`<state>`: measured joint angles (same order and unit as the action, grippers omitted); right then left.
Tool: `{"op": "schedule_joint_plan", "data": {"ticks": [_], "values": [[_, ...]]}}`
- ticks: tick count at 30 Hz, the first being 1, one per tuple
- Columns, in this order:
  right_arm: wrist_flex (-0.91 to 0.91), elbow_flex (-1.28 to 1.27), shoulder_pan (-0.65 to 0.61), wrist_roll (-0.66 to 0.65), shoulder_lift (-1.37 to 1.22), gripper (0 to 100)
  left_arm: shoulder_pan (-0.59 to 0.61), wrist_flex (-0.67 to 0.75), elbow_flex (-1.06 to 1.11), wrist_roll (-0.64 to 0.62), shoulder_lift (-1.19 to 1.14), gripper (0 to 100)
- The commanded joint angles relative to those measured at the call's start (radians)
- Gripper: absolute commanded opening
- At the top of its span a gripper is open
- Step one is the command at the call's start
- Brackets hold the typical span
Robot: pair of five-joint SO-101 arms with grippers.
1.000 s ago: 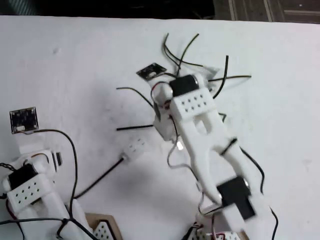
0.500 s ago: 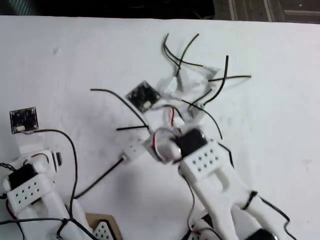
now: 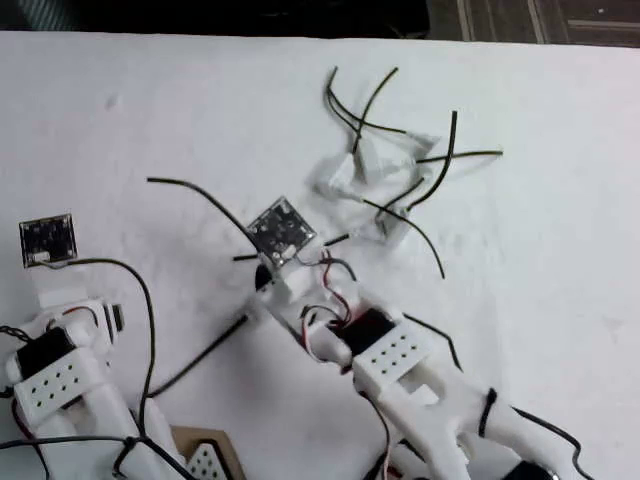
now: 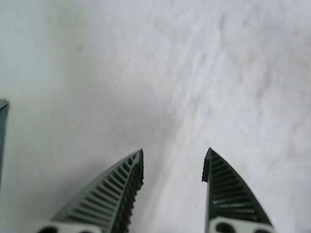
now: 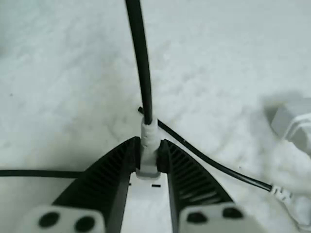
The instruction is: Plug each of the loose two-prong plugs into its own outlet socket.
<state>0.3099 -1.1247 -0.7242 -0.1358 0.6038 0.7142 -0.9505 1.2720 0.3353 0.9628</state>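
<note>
My right gripper (image 5: 149, 143) is shut on a white two-prong plug (image 5: 149, 141) whose black cord (image 5: 141, 58) runs away from it. In the high view this gripper (image 3: 272, 283) sits under its wrist camera board (image 3: 282, 232), right over the white outlet block (image 3: 256, 302) at the table's middle, which it partly hides. The held cord (image 3: 195, 192) trails up and left. A pile of loose white plugs (image 3: 368, 165) with black cords lies farther back. My left gripper (image 4: 173, 153) is open over bare white table.
The outlet block's own black cord (image 3: 200, 355) runs toward the near left. The left arm (image 3: 55, 380) stands at the near left corner beside a brown baseboard (image 3: 205, 445). Another white plug (image 5: 291, 124) lies close to the right gripper.
The right arm has drawn back from the plug pile toward the near side, bringing one plug and its cord over the outlet block. The left arm has stayed still.
</note>
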Motion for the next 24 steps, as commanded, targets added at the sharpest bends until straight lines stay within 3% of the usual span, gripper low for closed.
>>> {"op": "schedule_joint_plan", "data": {"ticks": [1,24], "values": [[-0.094,0.005,-0.008,0.008,-0.074,1.7,-0.007,0.017,-0.005,-0.006,0.018,21],[-0.082,-0.014,0.035,0.009,-0.137,1.7,-0.007,0.017,-0.005,-0.006,0.018,21]]}}
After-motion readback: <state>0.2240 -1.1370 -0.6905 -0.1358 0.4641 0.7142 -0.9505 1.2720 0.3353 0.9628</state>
